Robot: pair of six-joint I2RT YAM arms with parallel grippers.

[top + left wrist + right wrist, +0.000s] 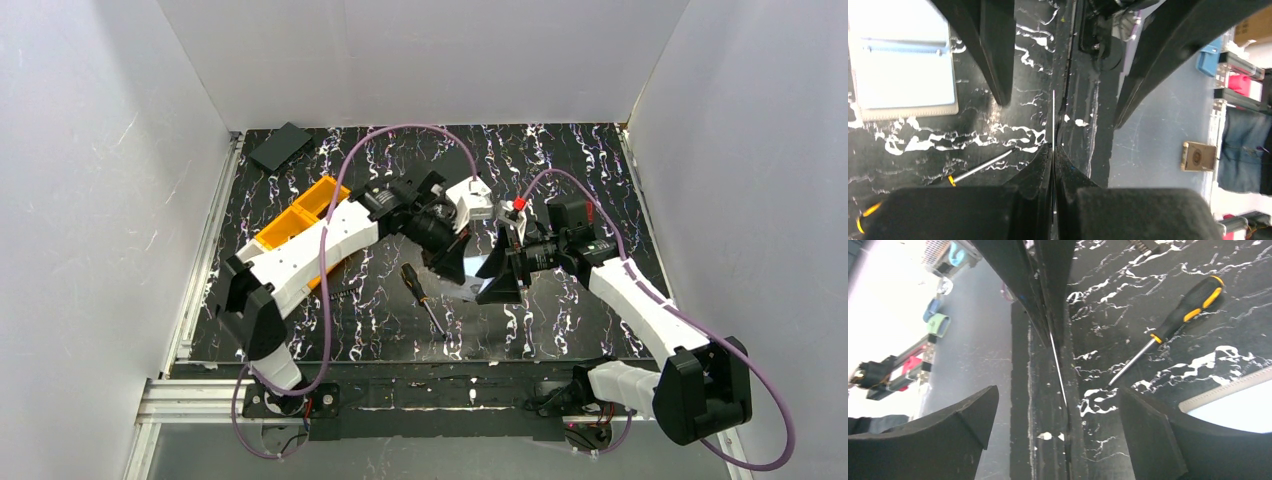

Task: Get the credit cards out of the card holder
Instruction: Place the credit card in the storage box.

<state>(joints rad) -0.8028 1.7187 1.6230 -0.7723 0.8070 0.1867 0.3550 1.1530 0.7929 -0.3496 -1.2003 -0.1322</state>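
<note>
one credit card (1053,115), seen edge-on, is pinched in the closed fingers of the left gripper (1053,148); its free end reaches between the fingers of the right gripper (1058,390), which stand wide apart and clear of it; the card holder (903,65) lies open below, beside both grippers; a screwdriver (1173,325) rests nearby

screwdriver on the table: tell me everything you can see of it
Black-handled screwdriver with yellow-orange grip inserts and collar and a slim bare-metal shaft. It lies flat on the black, white-veined table, near the middle, handle toward the far side, tip toward the near edge. Nothing but the table touches it.
</note>
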